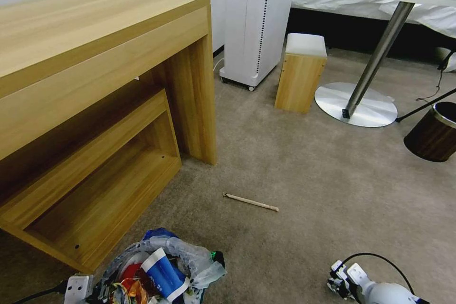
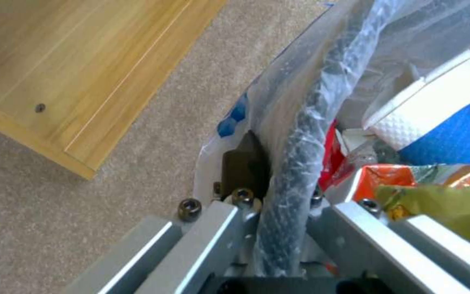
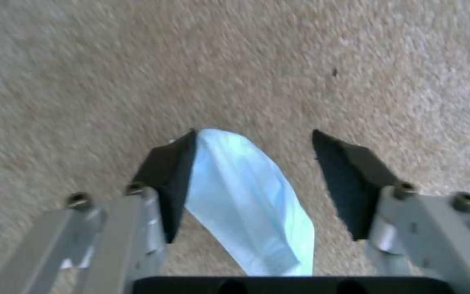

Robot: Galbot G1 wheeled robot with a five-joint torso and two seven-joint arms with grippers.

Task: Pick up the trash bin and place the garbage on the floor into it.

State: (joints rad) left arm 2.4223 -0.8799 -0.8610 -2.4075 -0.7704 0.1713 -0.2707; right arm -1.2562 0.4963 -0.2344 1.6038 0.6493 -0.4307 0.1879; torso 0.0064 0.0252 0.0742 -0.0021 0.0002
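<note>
Right wrist view has my right gripper (image 3: 251,163) spread wide astride a pale blue-white paper scrap (image 3: 246,204) on the beige short-pile carpet (image 3: 246,61), so I judge a straight drop before pinching best, while my left gripper (image 2: 278,204) clamps the rim of the small bag-lined trash bin (image 2: 300,134) at near left.

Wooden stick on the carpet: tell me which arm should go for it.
Right, probably. The left gripper is shut on the trash bin rim, so it is occupied. The right gripper is open above the floor, and the wooden stick lies between both arms, seemingly within the right's reach.
</note>
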